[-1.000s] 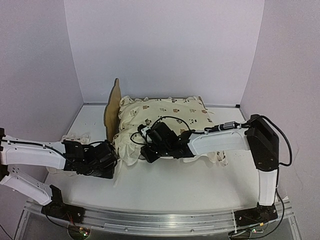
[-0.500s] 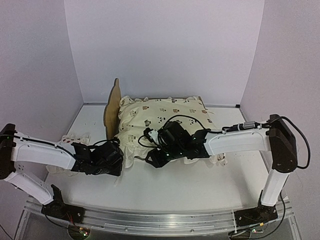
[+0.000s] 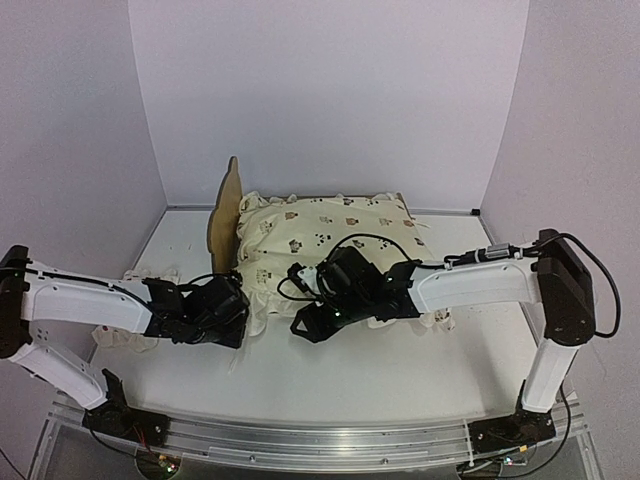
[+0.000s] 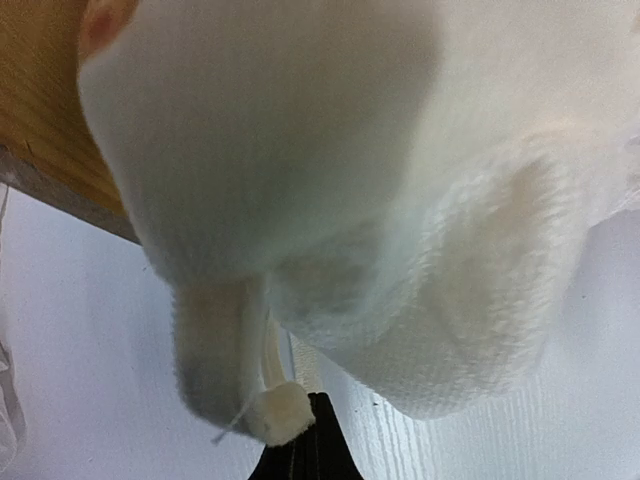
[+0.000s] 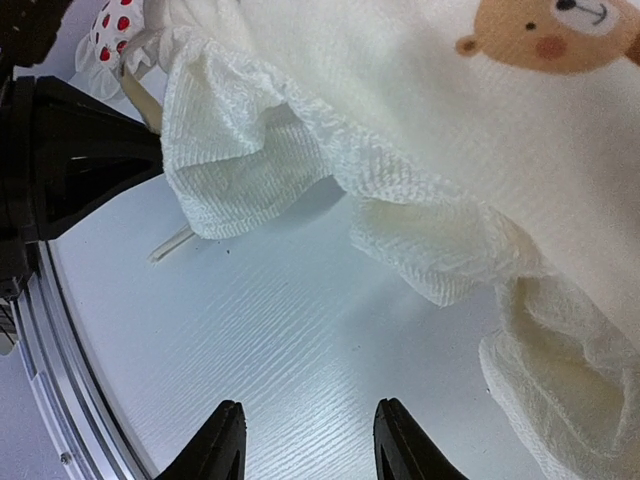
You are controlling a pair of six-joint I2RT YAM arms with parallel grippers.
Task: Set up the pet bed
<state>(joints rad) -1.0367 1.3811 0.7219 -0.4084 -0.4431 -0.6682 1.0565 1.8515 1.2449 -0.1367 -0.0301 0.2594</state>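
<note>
The pet bed stands at the back middle, its plywood headboard (image 3: 225, 212) upright. The cream bear-print cushion (image 3: 330, 240) lies on it and hides the base. A piece of its wood (image 4: 40, 100) shows in the left wrist view. My left gripper (image 3: 236, 312) is at the bed's near-left corner. In its own view it (image 4: 310, 452) is shut, with a cream tie strap (image 4: 282, 410) of the cushion at its tip. My right gripper (image 3: 308, 325) is open and empty over bare table (image 5: 300, 330), just in front of the cushion's ruffled edge (image 5: 240, 150). Its fingertips (image 5: 225, 440) are apart.
The small white pillow with red spots (image 3: 150, 275) lies left of the bed behind my left arm; it also shows in the right wrist view (image 5: 112, 20). The enclosure walls stand close on the left, back and right.
My left gripper has moved right, up to the bed's near-left corner. My right gripper has come off the cushion's edge and moved toward the near side.
</note>
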